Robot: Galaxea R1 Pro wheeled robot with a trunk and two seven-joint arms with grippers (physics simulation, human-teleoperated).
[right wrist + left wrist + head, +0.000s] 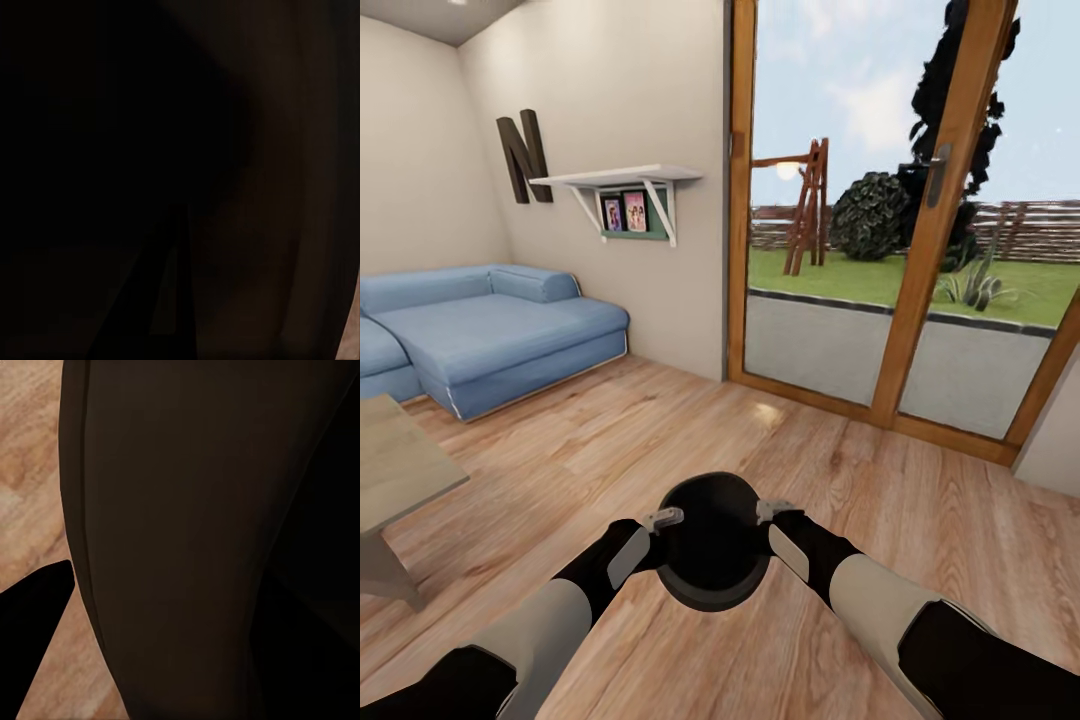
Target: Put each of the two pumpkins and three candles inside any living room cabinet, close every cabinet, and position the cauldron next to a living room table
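Note:
The cauldron [712, 545], glossy black with a wide mouth, hangs over the wooden floor between my two arms. My left gripper [663, 520] holds its left rim and my right gripper [773, 512] holds its right rim. Both look shut on the rim. In the left wrist view the cauldron's dark wall [187, 540] sits right against the camera, with floor beside it. In the right wrist view the cauldron [247, 225] is just dark surface. A corner of the table [390, 470], with its grey-beige top, shows at the left, about an arm's length from the cauldron.
A blue sofa [490, 330] stands along the far left wall, under a white shelf [620, 180] and a letter N. Wood-framed glass doors [920, 250] close off the far right. Open wooden floor [660, 420] lies ahead.

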